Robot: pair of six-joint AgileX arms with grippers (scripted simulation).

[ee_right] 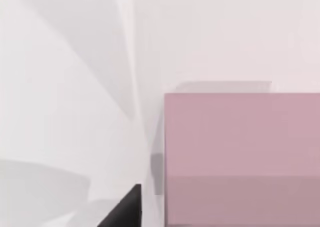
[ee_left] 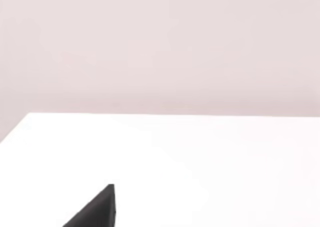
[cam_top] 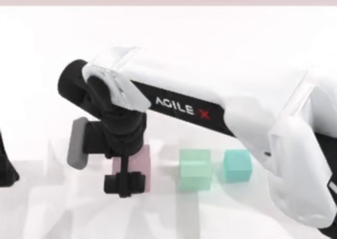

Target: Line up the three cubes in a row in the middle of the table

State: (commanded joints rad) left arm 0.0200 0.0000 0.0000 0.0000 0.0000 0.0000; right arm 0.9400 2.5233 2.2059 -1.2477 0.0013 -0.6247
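Glossy white counter (cam_top: 221, 33) fills the top view, a pinkish strip running along its far edge, as the right arm of the AgileX pair reaches across from the right side toward the left of centre. Its right claw (cam_top: 124, 184) hangs over the dusty pink cube (cam_top: 143, 165), the largest of three, which sits leftmost in a row with the pale mint-green cube (cam_top: 195, 169) near it in the middle and the small turquoise cube (cam_top: 237, 165) just beside that on the right (the three look close to lined up already, though the gap by the pink one is wider). Whether the right claw is apart or clamped on the pink cube cannot be told from above, since the wrist hides the fingers. Only a dark sliver of the parked left arm shows at the left edge. From the left wrist view, bare counter and a pale backdrop appear, with one black fingertip (ee_left: 97, 209) at the lower edge; the left claw's state cannot be told. From the right wrist view, the pink cube (ee_right: 240, 152) looms large on the counter, a black fingertip (ee_right: 125, 209) just beside its face. The risk from here, as a judgement: a sideways drift could nudge the pink cube askew or into the mint-green one, spoiling the row.
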